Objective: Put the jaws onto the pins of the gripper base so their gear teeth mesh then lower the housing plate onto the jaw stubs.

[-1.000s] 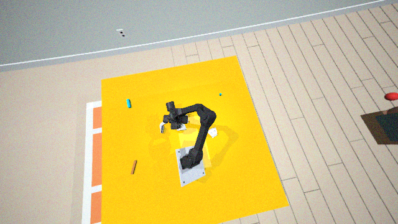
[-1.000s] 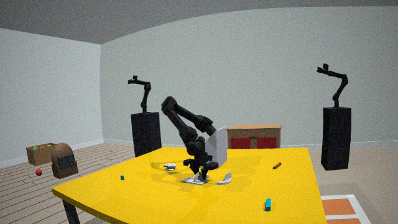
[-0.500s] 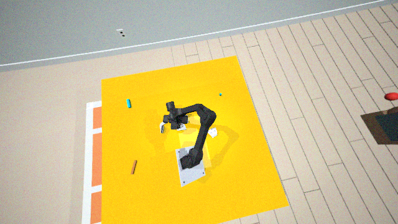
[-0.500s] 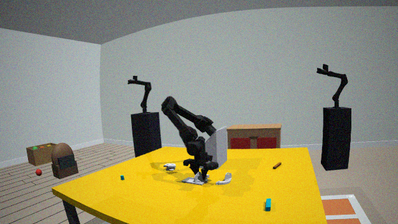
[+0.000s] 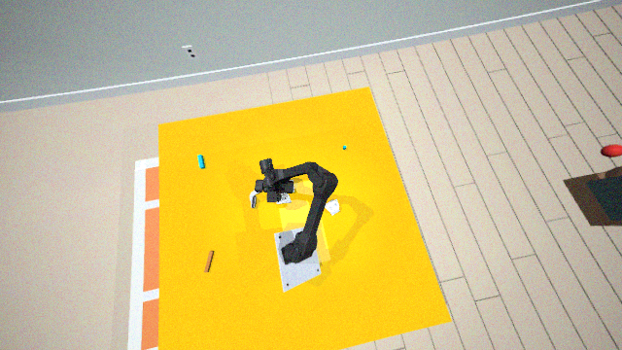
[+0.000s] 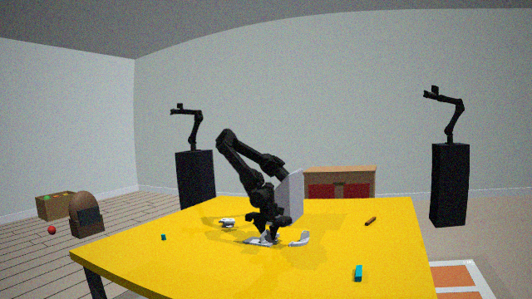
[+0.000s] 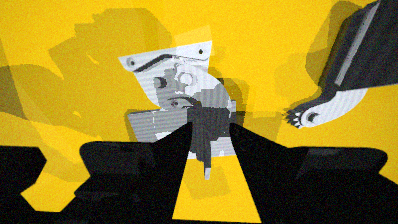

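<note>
The white gripper base (image 5: 285,199) (image 6: 252,241) (image 7: 146,79) lies flat on the table under my hand. A white jaw (image 7: 216,94) is over it, partly in shadow; whether its hole is down on a pin and how its teeth stand is hidden. My gripper (image 5: 281,192) (image 6: 272,236) (image 7: 210,126) is low at the base, slightly open, with part of this jaw between its fingers. The other jaw (image 5: 253,199) (image 6: 300,241) (image 7: 341,108) lies off the base, its toothed end toward it in the wrist view. The housing plate (image 5: 332,207) (image 6: 227,223) lies apart on the table.
A teal block (image 5: 201,161) (image 6: 358,273), a small teal piece (image 5: 344,147) (image 6: 163,237) and a brown stick (image 5: 209,262) (image 6: 370,221) lie farther out on the yellow table (image 5: 369,292) (image 6: 208,274). The arm's mounting plate (image 5: 296,279) stands near the housing plate.
</note>
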